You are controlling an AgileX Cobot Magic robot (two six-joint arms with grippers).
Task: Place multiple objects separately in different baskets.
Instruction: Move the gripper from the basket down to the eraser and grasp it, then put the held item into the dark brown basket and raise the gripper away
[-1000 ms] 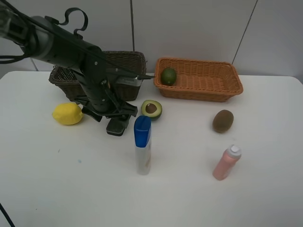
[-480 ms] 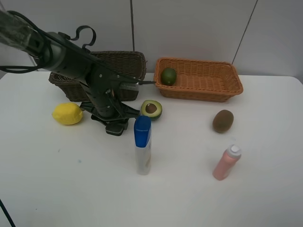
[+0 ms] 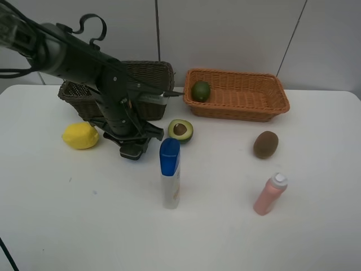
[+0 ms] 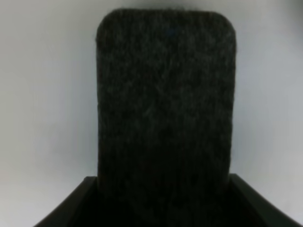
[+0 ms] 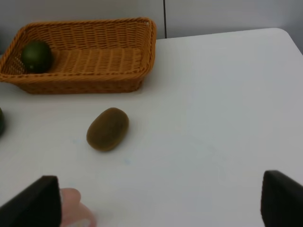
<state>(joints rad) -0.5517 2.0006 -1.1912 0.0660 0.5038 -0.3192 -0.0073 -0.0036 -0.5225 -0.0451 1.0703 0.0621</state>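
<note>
left gripper has narrowed | now clamps grey-black eraser block | right gripper spread wide

White table, we list: lemon, halved avocado, kiwi, blue-capped bottle, pink bottle; far edge: brown basket, orange basket.

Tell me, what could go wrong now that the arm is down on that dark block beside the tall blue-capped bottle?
1. The left gripper seems to clamp only one end of the grey-black eraser block, so the block might tilt or slip out when lifted.
2. The blue-capped white bottle stands upright close to the gripper; a careless swing could topple it.
3. The halved avocado lies just beside the arm and could get nudged.
</note>
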